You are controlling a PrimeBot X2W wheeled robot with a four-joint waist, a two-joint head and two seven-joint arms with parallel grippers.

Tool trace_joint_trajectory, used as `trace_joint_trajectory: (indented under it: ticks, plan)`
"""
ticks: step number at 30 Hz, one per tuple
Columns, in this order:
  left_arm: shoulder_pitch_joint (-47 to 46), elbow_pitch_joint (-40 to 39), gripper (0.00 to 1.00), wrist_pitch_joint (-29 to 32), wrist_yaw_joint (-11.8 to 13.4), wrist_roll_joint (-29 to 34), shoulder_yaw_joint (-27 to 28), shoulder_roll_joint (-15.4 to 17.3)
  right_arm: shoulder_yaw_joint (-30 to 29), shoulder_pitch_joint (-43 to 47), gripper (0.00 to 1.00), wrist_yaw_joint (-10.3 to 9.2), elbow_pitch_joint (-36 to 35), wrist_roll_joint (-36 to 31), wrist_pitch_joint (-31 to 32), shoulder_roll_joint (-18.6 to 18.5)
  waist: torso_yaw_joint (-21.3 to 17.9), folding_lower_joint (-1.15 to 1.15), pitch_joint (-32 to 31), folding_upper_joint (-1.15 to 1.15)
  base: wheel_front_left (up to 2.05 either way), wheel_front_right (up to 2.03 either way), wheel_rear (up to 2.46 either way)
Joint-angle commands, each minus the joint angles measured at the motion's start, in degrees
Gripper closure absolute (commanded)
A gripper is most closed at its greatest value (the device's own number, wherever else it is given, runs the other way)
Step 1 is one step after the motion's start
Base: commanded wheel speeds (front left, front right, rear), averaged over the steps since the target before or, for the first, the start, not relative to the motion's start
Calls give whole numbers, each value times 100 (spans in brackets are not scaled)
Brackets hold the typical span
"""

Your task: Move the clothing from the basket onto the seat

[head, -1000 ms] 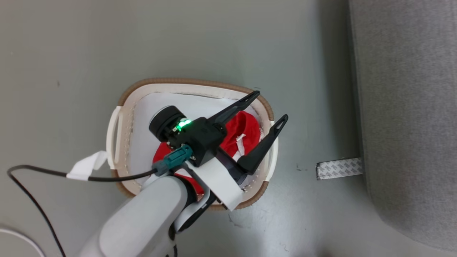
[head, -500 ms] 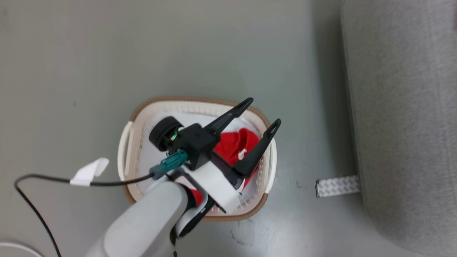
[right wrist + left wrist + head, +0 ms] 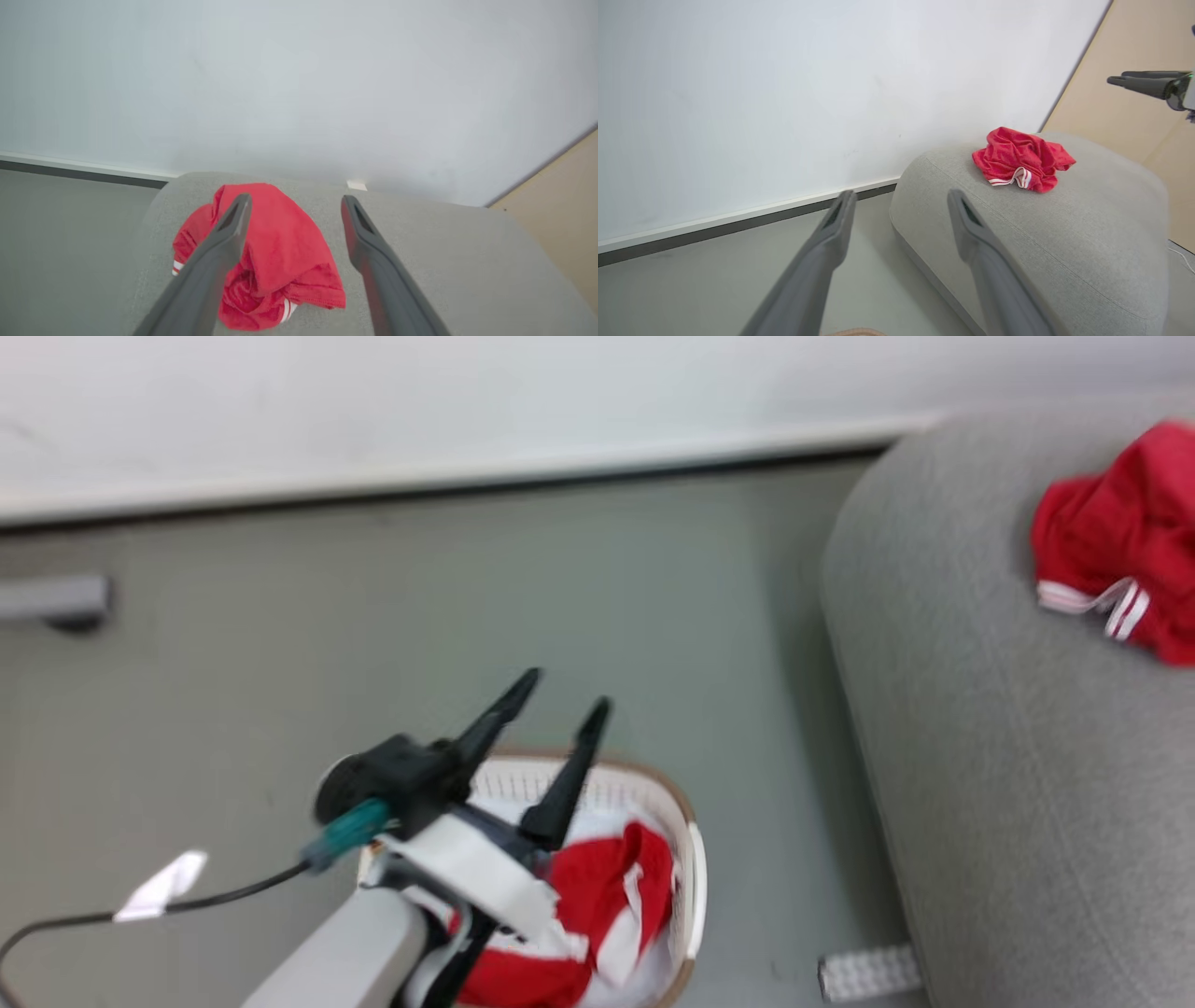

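Note:
One red piece of clothing point(image 3: 607, 887) with white trim lies in the cream basket point(image 3: 695, 877) on the floor. My left gripper point(image 3: 567, 689) hangs open and empty above the basket's back rim, fingers point(image 3: 831, 233) spread wide. A second red piece of clothing point(image 3: 1120, 541) lies crumpled on the grey seat point(image 3: 980, 756), and appears again as clothing point(image 3: 1022, 158) and clothing point(image 3: 275, 252). My right gripper point(image 3: 295, 199) stands open well clear of that piece on the seat point(image 3: 444, 261), holding nothing. The right gripper point(image 3: 1143, 81) also shows from the side, at the far right.
A white wall with a dark baseboard point(image 3: 467, 485) runs behind the grey floor. A patterned tape patch point(image 3: 864, 973) lies on the floor beside the seat's base. A grey object point(image 3: 56, 602) sits at the far left by the wall. A black cable point(image 3: 187, 903) trails from my left wrist.
The head camera has tilted up, bringing the wall and the seat's top with a red garment into view. My left gripper stays open over the basket, the garment still inside.

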Motion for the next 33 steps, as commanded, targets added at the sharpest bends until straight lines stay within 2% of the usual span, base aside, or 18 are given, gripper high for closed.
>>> trace_joint_trajectory:
  ticks: [1,4,8,12,13,18,22,25,29,33]
  plan:
    - [183,-42,0,-33,79,-120,94,102,13,193,0,-13,-205,85,-27,6,144,2,-624,0,0,0,0]
    - [400,-121,0,-93,262,-212,346,259,-71,465,0,-12,-750,40,-154,29,280,2,-909,0,0,0,0]
    - [767,-224,0,-176,545,-353,687,486,-329,1053,0,-12,-1419,115,-331,433,438,2,-1194,0,0,0,0]
    - [1185,-308,0,-254,865,-367,976,641,-791,1843,0,-13,-2000,-73,-611,1113,556,2,-1413,0,0,0,0]
    - [1185,-308,0,-254,865,-367,976,641,-791,1843,0,-13,-2000,-73,-611,1113,556,2,-1413,0,0,0,0]
    - [1717,-419,0,-338,1122,-325,1275,636,-1167,2986,0,-12,-2679,-500,-908,2101,672,2,-1548,0,0,0,0]
    - [2053,-420,0,-362,1174,-176,1492,606,-1225,3843,0,-12,-3098,-827,-1247,2764,726,2,-1577,0,0,0,0]
    - [2302,-526,0,-362,1216,80,1796,523,-1161,4321,0,-12,-3174,-998,-1564,3103,724,2,-1597,0,0,0,0]
    - [2732,-588,0,-361,1170,363,2175,297,-885,4677,0,-12,-3085,-1116,-1943,3320,658,2,-1628,0,0,0,0]
    - [2995,-542,0,-362,960,615,2360,73,-699,4793,0,-12,-2903,-1228,-2169,3366,637,2,-1639,0,0,0,0]
